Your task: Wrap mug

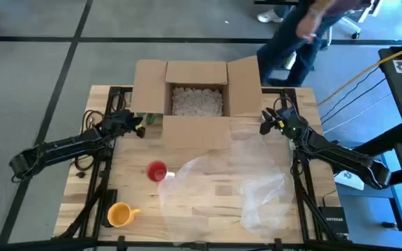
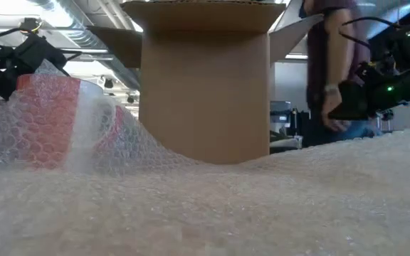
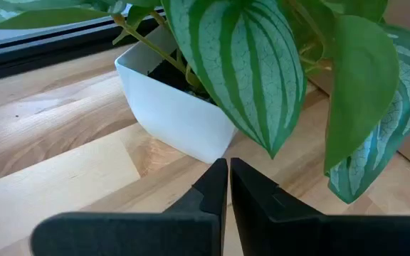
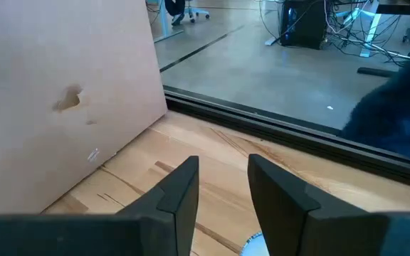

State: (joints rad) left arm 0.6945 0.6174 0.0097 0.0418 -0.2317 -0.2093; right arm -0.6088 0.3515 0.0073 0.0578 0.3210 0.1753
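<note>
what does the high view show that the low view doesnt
Only the high view shows the yellow mug near the table's front left corner, the packing filler inside the open box, and the potted plant beside the left gripper.

Only the low view shows the bubble texture of the wrap up close, draped against the red mug's side.

Both show the red mug, the bubble wrap, the cardboard box and a person behind the table.
</note>
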